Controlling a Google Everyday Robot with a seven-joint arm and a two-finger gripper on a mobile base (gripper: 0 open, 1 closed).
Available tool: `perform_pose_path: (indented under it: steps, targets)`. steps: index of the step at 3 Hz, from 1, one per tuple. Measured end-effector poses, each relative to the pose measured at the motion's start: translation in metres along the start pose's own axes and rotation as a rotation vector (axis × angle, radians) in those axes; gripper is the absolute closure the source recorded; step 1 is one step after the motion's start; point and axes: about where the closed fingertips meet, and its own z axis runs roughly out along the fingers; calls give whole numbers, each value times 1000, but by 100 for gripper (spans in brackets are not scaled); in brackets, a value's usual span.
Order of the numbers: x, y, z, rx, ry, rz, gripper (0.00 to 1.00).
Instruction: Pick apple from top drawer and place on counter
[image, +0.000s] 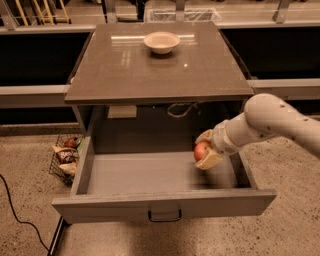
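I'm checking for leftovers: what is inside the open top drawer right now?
Only the apple, gripped by the tool near the right side of the drawer. Nothing else shows on its visible grey floor. The arm hides the right rear corner.

the pale arm (282, 117) comes in from the right edge of the frame and slopes down to the left, its rounded elbow at centre right. the ribbed wrist (226, 140) ends in the tool (204, 151), just right of centre, its two tan fingers (210, 160) clamped above and below the apple (200, 149).
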Motion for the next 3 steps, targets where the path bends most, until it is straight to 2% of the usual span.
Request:
perform_pose_path:
  steps: [1, 2, 3]
  targets:
    - [-12, -22, -66, 76, -7, -80, 100]
    - [-12, -22, -66, 76, -7, -80, 100]
    - [-37, -50, -85, 126, -50, -119, 100]
